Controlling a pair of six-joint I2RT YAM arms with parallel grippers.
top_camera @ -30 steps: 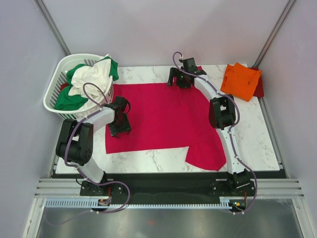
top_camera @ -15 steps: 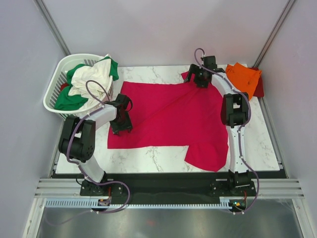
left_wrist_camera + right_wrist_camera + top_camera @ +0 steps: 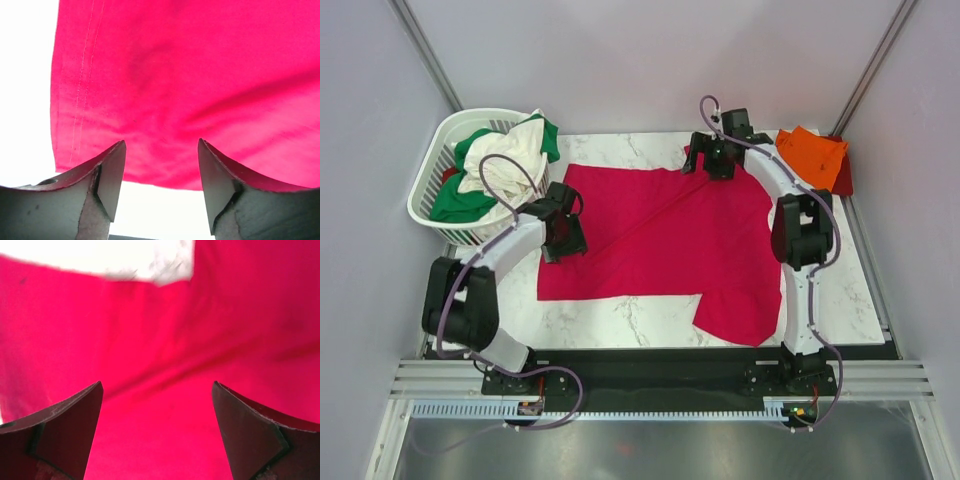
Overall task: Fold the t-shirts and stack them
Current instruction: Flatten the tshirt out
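Observation:
A crimson-pink t-shirt [image 3: 660, 235] lies spread on the marble table [image 3: 620, 316], with one sleeve hanging towards the front right. My left gripper [image 3: 560, 245] is open and empty at the shirt's left edge; in the left wrist view its fingers [image 3: 111, 175] straddle the shirt's hem [image 3: 165, 120] and the white table. My right gripper [image 3: 708, 166] is open and empty over the shirt's far edge, with pink cloth [image 3: 160, 365] between and ahead of its fingertips. An orange t-shirt [image 3: 810, 160] lies folded at the back right on a dark red one [image 3: 843, 178]. Green [image 3: 455, 205] and cream-white [image 3: 505, 155] shirts fill the basket.
The white slatted basket [image 3: 440, 135] stands at the back left, beside the left arm. Grey walls close in the table on both sides and behind. Bare marble shows along the front edge and the far left strip [image 3: 610, 148].
The right gripper swung right along the shirt's far edge, then back a little left; the shirt's top edge shifted right with it. The left gripper moved slightly away from me along the shirt's left edge.

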